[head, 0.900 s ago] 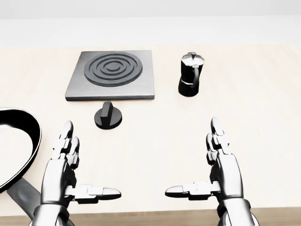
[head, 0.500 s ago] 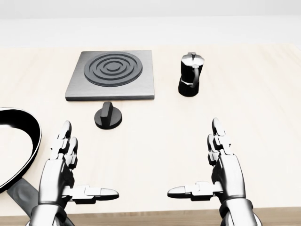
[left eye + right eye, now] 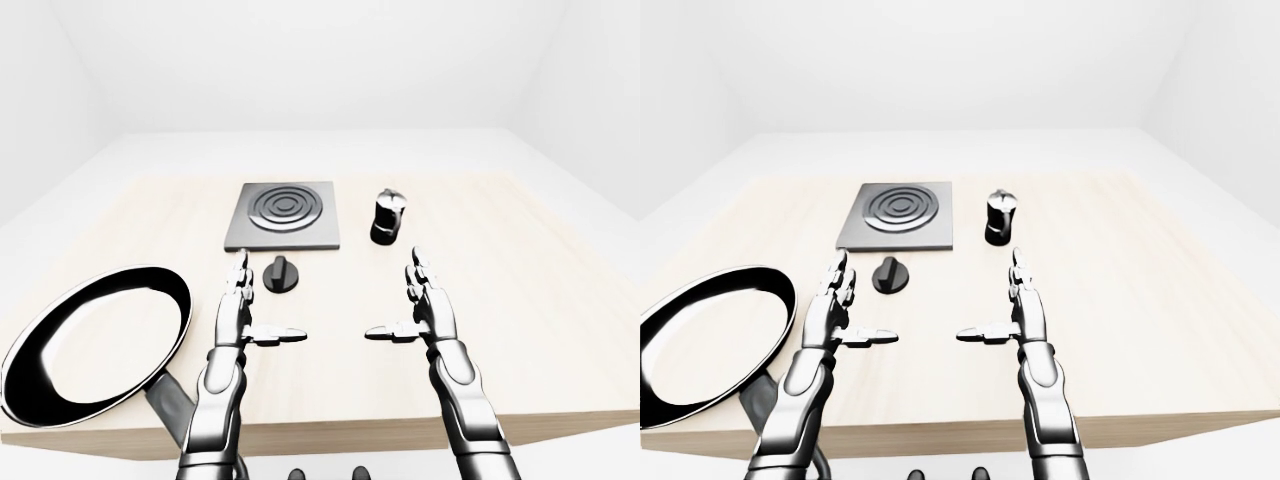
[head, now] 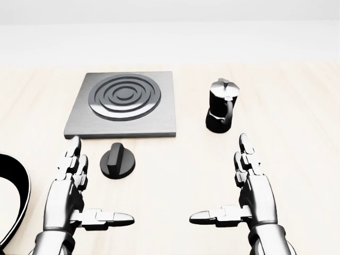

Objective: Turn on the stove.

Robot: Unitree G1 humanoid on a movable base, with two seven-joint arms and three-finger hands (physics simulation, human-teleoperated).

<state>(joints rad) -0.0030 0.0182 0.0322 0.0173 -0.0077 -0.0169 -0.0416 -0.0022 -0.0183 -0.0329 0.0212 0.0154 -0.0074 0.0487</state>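
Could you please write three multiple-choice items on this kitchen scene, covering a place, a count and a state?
1. In the head view, the knob lies:
A. below the stove plate
B. right of the moka pot
C. inside the frying pan

2. Things on the table, counting no robot hands:
A. two
B. four
C. six

3. The left robot hand and right robot hand are:
A. closed on the knob
B. open, holding nothing
C. gripping the pot

Answers: 1 A, the knob sits just under the plate's lower edge. 2 B, plate, knob, pot, pan. 3 B, fingers spread above bare table.
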